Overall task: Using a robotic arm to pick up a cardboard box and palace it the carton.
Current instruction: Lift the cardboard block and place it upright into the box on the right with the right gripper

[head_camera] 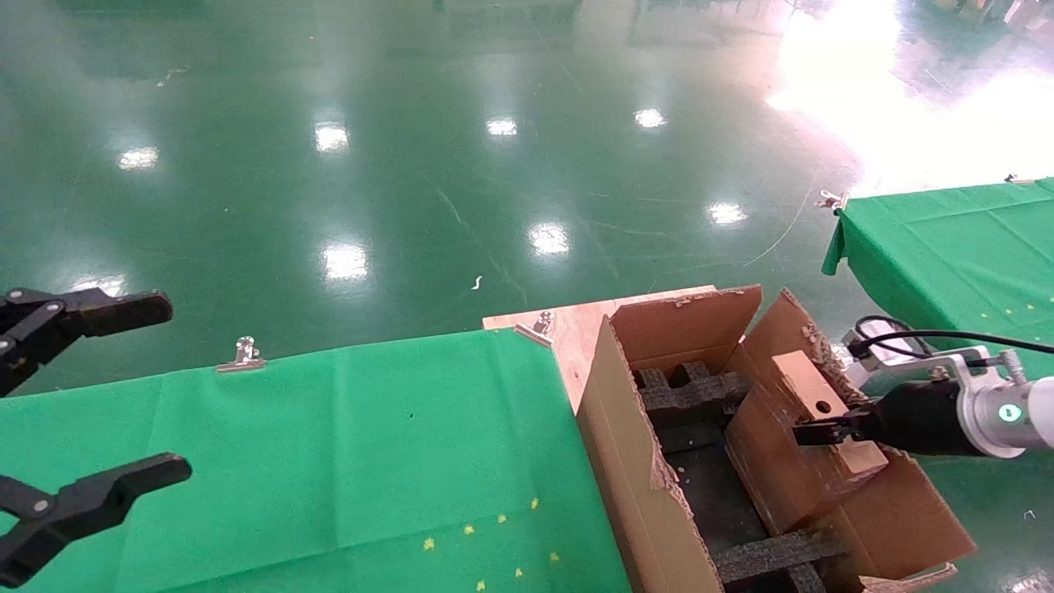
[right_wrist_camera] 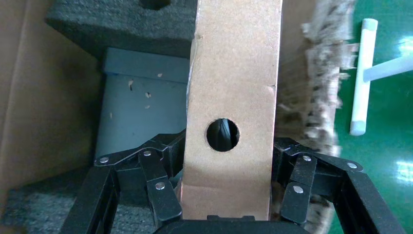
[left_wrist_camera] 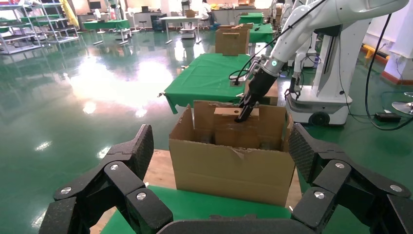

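Nearest the head camera, at far left, the black left gripper point(head_camera: 123, 391) hangs idle above the green cloth-covered table point(head_camera: 329, 461), its fingers spread wide apart. Two silver clips point(head_camera: 244, 354) pin the cloth along its far edge. Right of the table stands the large brown corrugated carton point(head_camera: 634, 469) with ragged flaps, black foam inserts point(head_camera: 683, 387) lining its inside. Over its right side, the white glossy robotic arm point(head_camera: 1013, 408) reaches in from the right; its black right gripper point(head_camera: 815, 432) pinches the small plain brown cardboard box point(head_camera: 811, 391), held tilted inside the carton.

The right wrist view shows the fingers point(right_wrist_camera: 160, 190) pressed against both sides of the box and its round hole. Only the left wrist view shows the carton's whole outer wall; another green table point(left_wrist_camera: 209, 73) stands beyond.
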